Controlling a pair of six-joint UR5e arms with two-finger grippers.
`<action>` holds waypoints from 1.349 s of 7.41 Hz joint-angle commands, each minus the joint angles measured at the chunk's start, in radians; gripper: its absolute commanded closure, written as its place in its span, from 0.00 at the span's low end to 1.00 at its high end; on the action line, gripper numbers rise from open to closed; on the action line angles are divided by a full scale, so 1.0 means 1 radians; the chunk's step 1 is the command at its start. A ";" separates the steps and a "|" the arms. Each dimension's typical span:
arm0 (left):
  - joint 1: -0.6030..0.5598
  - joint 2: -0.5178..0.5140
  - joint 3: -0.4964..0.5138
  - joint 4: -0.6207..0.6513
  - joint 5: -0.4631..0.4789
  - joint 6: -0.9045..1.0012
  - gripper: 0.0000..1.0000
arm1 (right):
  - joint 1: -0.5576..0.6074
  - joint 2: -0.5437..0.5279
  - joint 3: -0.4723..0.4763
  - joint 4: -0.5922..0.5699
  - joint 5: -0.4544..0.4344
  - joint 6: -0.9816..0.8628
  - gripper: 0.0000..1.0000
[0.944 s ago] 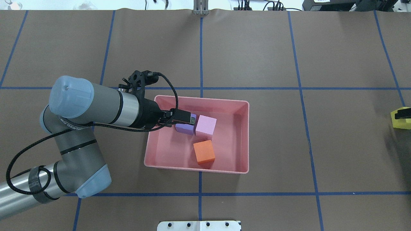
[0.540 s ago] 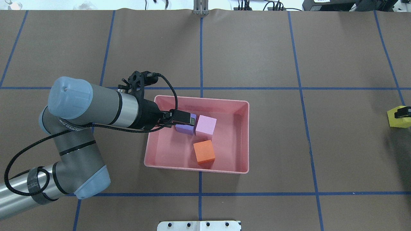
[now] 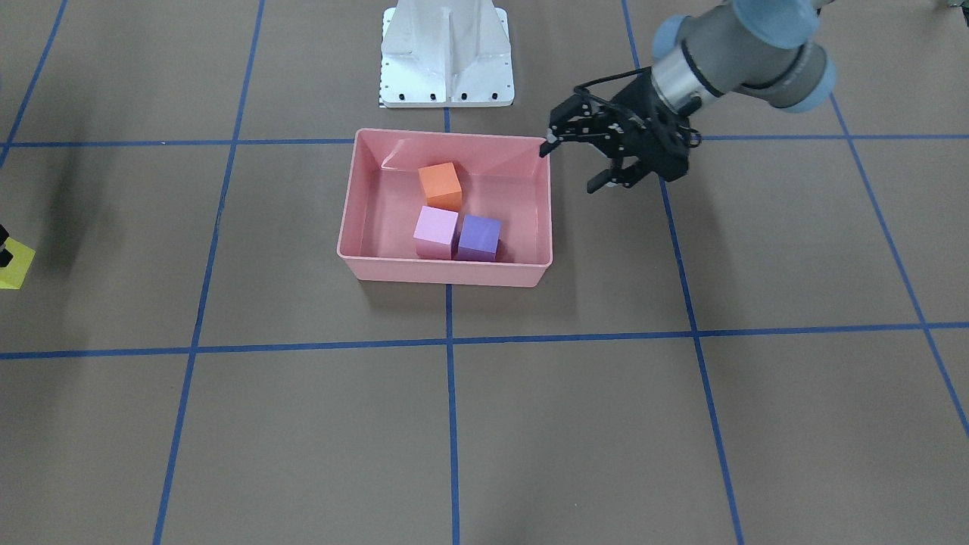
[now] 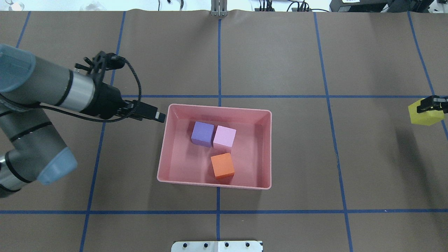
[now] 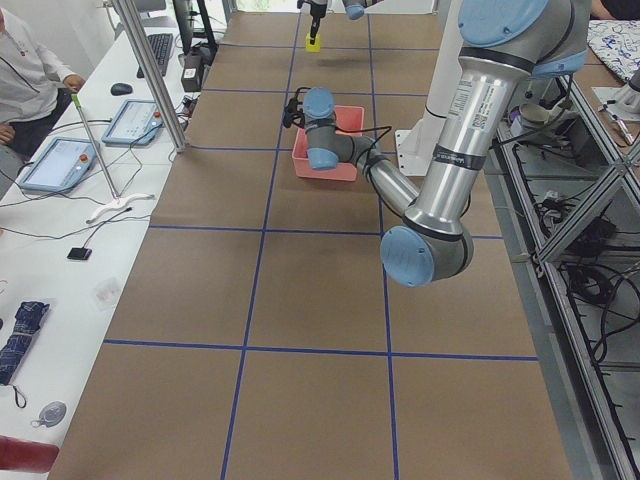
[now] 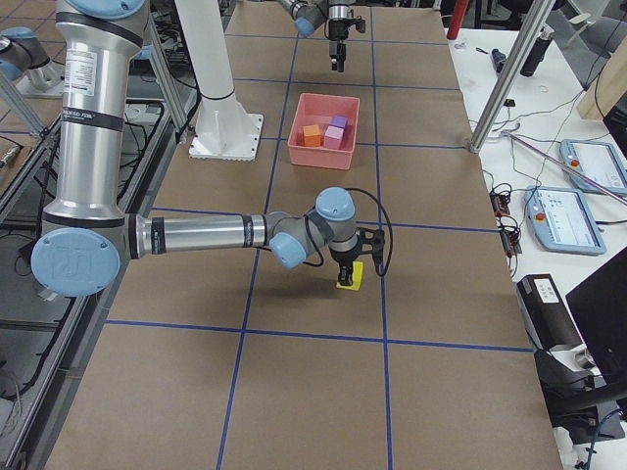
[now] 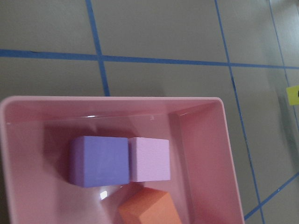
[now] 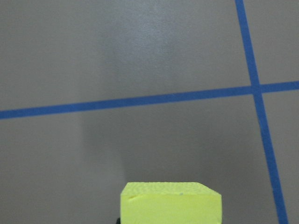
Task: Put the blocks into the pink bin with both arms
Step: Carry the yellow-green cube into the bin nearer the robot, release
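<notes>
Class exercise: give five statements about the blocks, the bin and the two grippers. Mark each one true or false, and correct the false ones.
1. The orange block, purple block and pink block lie in the bin. True.
2. The orange block touches the purple block. False: they are apart; the purple block sits against the pink block.
3. The left gripper is open and empty. True.
4. The yellow block is in the bin. False: the right gripper holds it, far from the bin.
5. The left gripper is over the bin's middle. False: it is outside, beside the rim.
</notes>
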 commanded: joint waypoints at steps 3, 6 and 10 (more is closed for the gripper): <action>-0.328 0.317 0.025 0.041 -0.134 0.599 0.00 | -0.113 0.182 0.184 -0.217 0.012 0.356 1.00; -0.515 0.337 0.017 0.454 -0.128 1.065 0.00 | -0.244 0.285 0.219 -0.220 -0.029 0.579 1.00; -0.698 0.334 0.094 0.813 -0.073 1.348 0.00 | -0.510 0.584 0.278 -0.560 -0.251 0.838 1.00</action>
